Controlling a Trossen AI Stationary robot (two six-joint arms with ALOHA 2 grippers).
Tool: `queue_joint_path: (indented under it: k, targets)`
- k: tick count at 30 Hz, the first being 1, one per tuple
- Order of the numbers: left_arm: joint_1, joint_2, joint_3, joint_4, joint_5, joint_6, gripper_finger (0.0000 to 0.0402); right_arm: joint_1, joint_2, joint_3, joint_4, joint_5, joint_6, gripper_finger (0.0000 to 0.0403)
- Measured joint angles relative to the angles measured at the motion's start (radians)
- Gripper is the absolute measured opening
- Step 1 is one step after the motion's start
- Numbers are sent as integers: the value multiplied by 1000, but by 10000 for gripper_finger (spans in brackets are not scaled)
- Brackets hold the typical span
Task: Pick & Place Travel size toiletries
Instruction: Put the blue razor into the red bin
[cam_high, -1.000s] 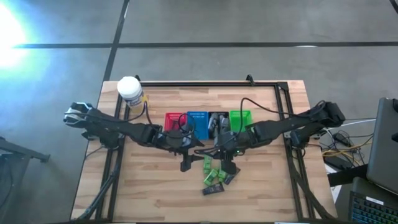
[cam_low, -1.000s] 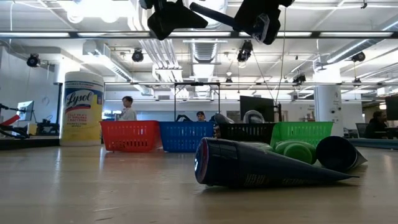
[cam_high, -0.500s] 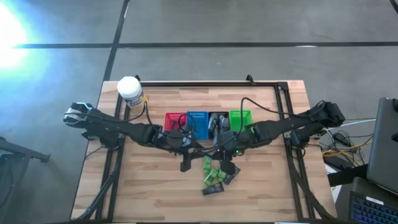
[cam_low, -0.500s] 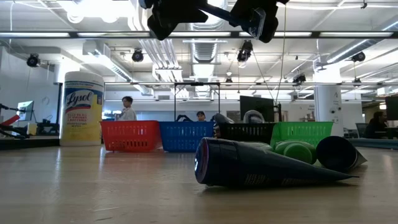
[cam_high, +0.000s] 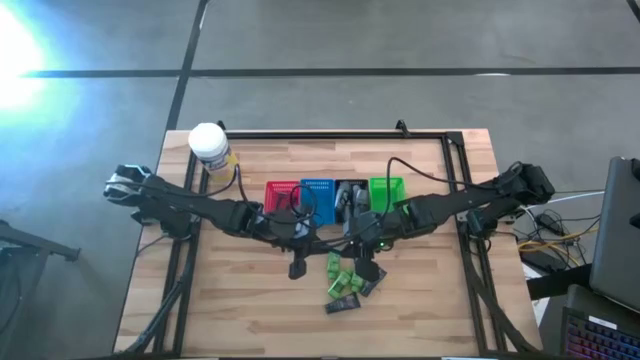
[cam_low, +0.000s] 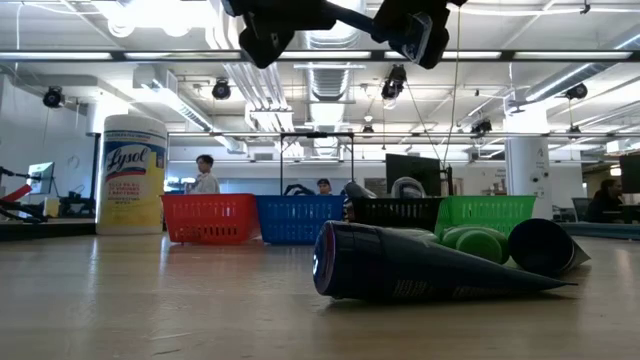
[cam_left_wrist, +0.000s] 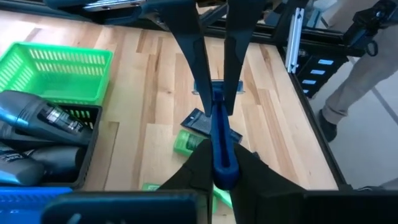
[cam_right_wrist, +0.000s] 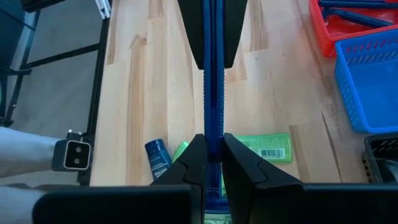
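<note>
Left gripper has edged away from the right gripper. It is shut and empty, and the right is shut and empty too (both aloft). Nothing is being carried. Next, open and reach for a toiletry on the table.

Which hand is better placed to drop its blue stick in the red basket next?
Left, probably. The left hand, shut and empty, hangs nearer the red basket, which already holds some sticks. The right hand, also shut and empty, sits farther along, over the toiletries pile.
</note>
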Motion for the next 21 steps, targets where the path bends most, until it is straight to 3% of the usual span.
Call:
queue_joint_path:
  k: [3,12,16,21]
  targets:
    - [0,0,-1,15,-2,1,35,0,-1,0,-2,-10,1,23]
    - [1,0,0,46,-16,-3,156,-1,0,0,-5,-6,1,23]
    - [1,0,1,49,-7,-3,159,-1,0,0,-5,10,0,23]
    - [1,0,1,49,-6,-6,126,-1,0,0,-5,13,-3,23]
